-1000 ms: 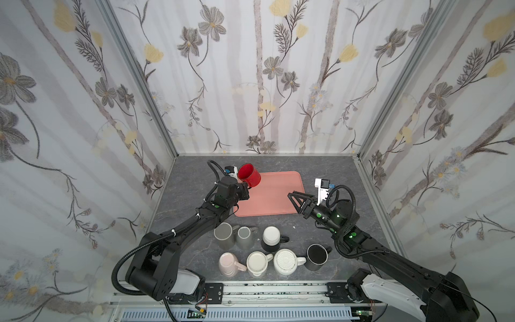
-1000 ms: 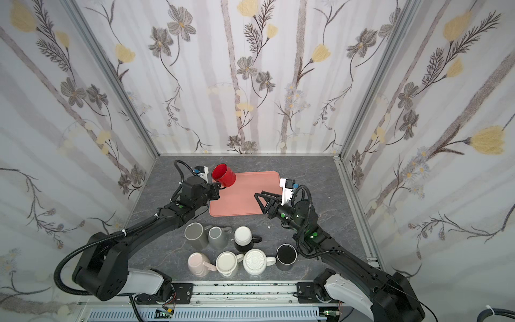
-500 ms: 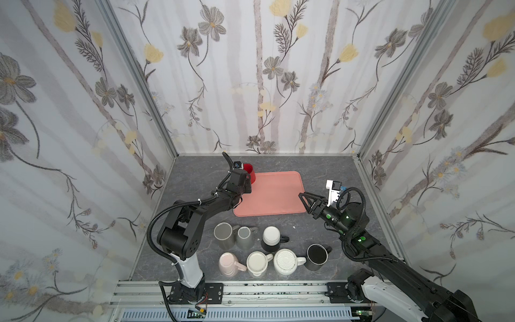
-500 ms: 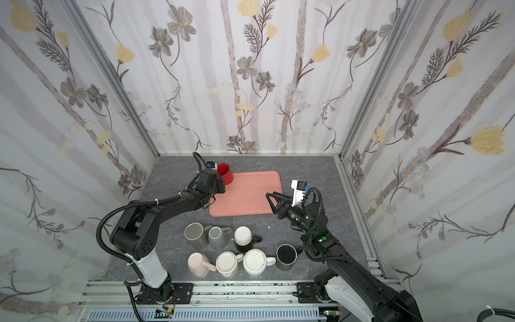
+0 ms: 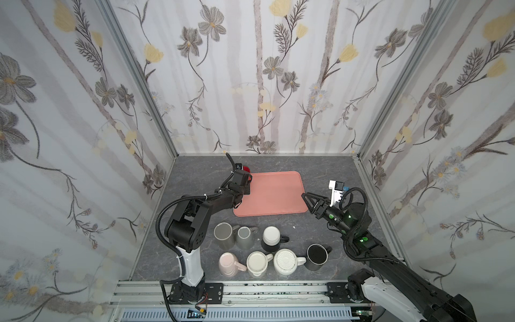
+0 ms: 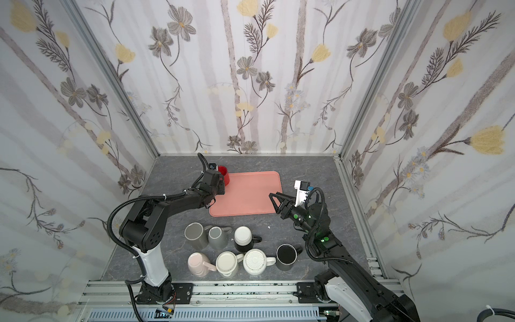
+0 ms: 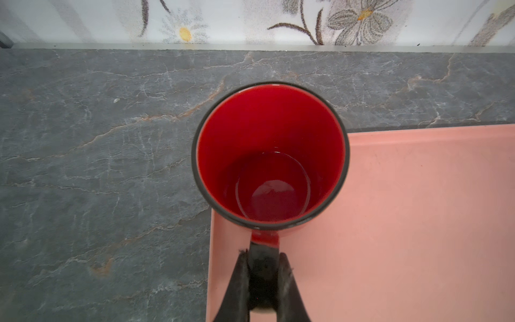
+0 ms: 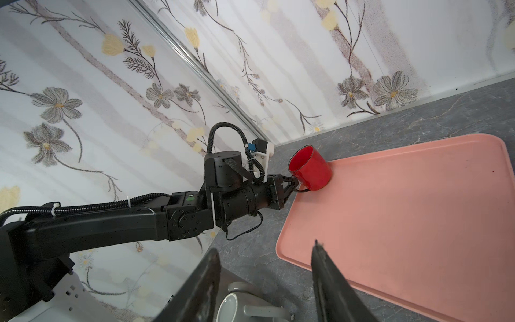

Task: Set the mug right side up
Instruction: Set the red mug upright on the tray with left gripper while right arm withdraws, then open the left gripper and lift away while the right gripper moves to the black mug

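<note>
Grip is tight on my left: my left gripper (image 7: pixel 264 255) is clamped on the handle (image 7: pixel 264 242) of the mug (image 7: pixel 270 156), and both fingers (image 7: pixel 239 278) press against it from either side. The mug is red inside and out, with a dark rim. It sits at the far left corner of the tray (image 7: pixel 418 223), mouth up, and my wrist camera looks straight down into its empty bowl. Part of its body overhangs the tray's left edge above the worktop (image 7: pixel 97 167). I cannot tell whether its base rests fully on the tray. In both top views my wrist hides most of it, and only a red sliver (image 6: pixel 223 175) shows beyond the gripper.

The pink tray lies in the far middle of the worktop, and the rest of its surface is bare.

Nearer the front edge, seven more mugs stand in two rows. The back row has a grey mug (image 5: pixel 223 235), a smaller grey mug (image 5: pixel 245 236) touching it, and a black-and-white mug (image 5: pixel 271 235). The front row has a pink mug (image 5: pixel 227 263), a cream mug (image 5: pixel 256 263), a white mug (image 5: pixel 284 262) and a black mug (image 5: pixel 316 255).

On my right, the right gripper (image 5: pixel 306 202) hangs just off the tray's right edge near its front corner. Its jaws are spread and grasp nothing.
</note>
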`<state>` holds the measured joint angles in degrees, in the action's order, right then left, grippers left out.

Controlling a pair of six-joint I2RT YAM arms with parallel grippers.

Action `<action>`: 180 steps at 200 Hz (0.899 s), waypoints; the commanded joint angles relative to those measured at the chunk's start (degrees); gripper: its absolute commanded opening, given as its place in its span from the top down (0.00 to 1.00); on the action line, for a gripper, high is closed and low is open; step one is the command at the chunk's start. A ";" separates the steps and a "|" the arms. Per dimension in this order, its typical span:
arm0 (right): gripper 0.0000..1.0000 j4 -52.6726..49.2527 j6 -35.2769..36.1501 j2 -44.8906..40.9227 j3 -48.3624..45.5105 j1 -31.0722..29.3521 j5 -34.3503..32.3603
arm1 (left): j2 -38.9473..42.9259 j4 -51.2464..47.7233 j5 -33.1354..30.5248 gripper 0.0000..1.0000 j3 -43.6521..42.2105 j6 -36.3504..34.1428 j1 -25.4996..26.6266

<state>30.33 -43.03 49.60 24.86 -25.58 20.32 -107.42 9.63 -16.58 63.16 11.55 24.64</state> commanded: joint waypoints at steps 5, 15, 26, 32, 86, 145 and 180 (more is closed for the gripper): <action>0.47 2.49 -0.74 0.40 -0.17 0.03 0.91 | -0.84 1.96 -2.43 1.00 0.45 -0.61 -0.12; 0.47 2.54 -0.74 0.49 -0.16 0.04 0.98 | -1.28 1.80 -1.61 1.00 0.82 -0.74 -0.12; 0.46 2.54 -0.79 0.50 -0.21 0.08 1.04 | -1.60 1.88 -0.86 1.00 1.05 -0.74 -0.15; 0.46 2.45 -0.74 0.49 -0.25 0.08 1.03 | -1.77 1.78 -0.77 0.98 1.19 -0.74 -0.12; 0.42 -1.84 0.72 1.10 0.83 0.02 2.71 | 0.21 2.66 -1.09 0.60 0.09 -0.39 -0.13; 0.33 -18.24 8.83 3.25 4.63 -2.02 2.79 | 17.18 9.03 4.18 0.29 -8.39 9.55 0.63; 0.28 -31.82 16.00 5.32 8.10 -10.99 -6.67 | 30.22 11.68 10.10 0.08 -14.53 16.99 3.06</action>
<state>10.11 -33.69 53.69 30.94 -31.73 20.27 -83.44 16.95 -11.62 52.01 21.06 26.55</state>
